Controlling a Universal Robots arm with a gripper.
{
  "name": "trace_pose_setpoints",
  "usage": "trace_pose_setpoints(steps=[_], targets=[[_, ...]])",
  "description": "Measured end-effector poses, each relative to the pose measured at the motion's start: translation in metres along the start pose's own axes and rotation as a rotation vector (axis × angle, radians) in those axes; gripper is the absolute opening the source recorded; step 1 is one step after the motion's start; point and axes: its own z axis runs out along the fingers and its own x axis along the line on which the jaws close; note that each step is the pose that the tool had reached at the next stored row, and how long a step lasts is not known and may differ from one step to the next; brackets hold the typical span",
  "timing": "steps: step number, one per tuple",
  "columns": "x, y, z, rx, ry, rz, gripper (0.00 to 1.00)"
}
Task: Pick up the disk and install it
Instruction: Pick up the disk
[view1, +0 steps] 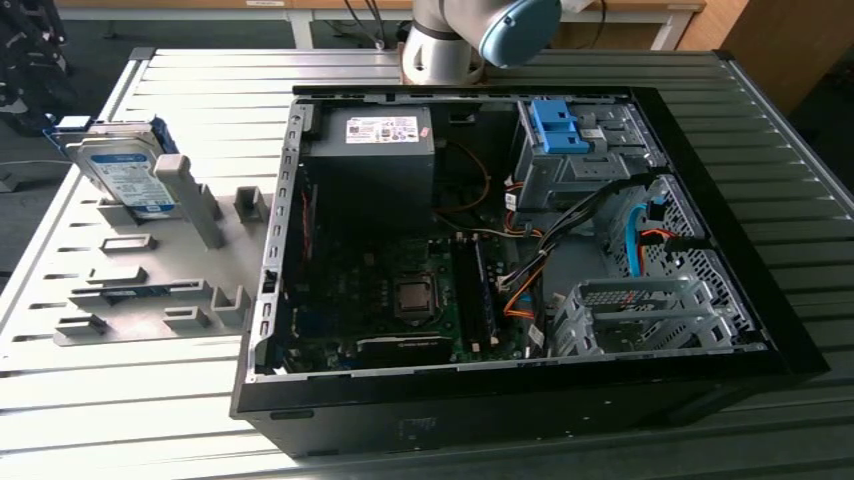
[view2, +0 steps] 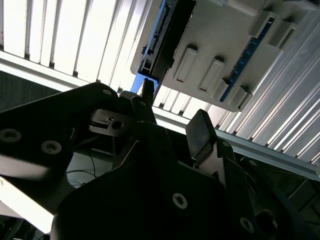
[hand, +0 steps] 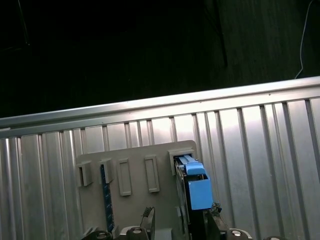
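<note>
The disk (view1: 123, 172), a silver drive with a white-and-blue label and blue frame, stands tilted in a grey holder (view1: 147, 265). The gripper (view2: 173, 107) hangs near it, jaws spread and empty.

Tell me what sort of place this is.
Probably a robotics lab bench for computer assembly: an open computer case lies on a ribbed metal table, the disk stands in a grey fixture plate beside it, and a robot arm rises behind the case.

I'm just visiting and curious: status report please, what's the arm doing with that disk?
End effector open, empty. Disk standing on edge in grey rack, not picked up. Nothing seen in the way.
</note>
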Motion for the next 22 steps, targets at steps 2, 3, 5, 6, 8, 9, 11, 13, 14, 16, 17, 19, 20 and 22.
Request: trace_pose_setpoints(steps=[2, 3, 5, 6, 8, 9, 11, 13, 14, 16, 17, 19, 20, 22], targets=[[0.0, 0.0, 0.0001, 0.0001, -0.0001, 0.0, 0.53], [0.0, 0.0, 0.0002, 0.0001, -0.0003, 0.0, 0.53], [0.0, 0.0, 0.0001, 0.0, -0.0004, -0.001, 0.53], [0.0, 0.0, 0.0002, 0.0, -0.0004, -0.001, 0.53], [0.0, 0.0, 0.0002, 0.0, -0.0004, -0.002, 0.53], [0.0, 0.0, 0.0002, 0.0, -0.0004, -0.002, 0.53], [0.0, 0.0, 0.0002, 0.0, -0.0004, -0.002, 0.53], [0.0, 0.0, 0.0002, 0.0, -0.0005, -0.002, 0.53], [0.0, 0.0, 0.0002, 0.0, -0.0004, -0.002, 0.53], [0.0, 0.0, 0.0002, 0.0, -0.0005, -0.002, 0.53], [0.0, 0.0, 0.0002, 0.0, -0.0004, -0.002, 0.53], [0.0, 0.0, 0.0002, -0.0001, -0.0004, -0.002, 0.53], [0.0, 0.0, 0.0002, 0.0, -0.0004, -0.004, 0.53], [0.0, 0.0, 0.0004, -0.0003, -0.0002, -0.028, 0.53]])
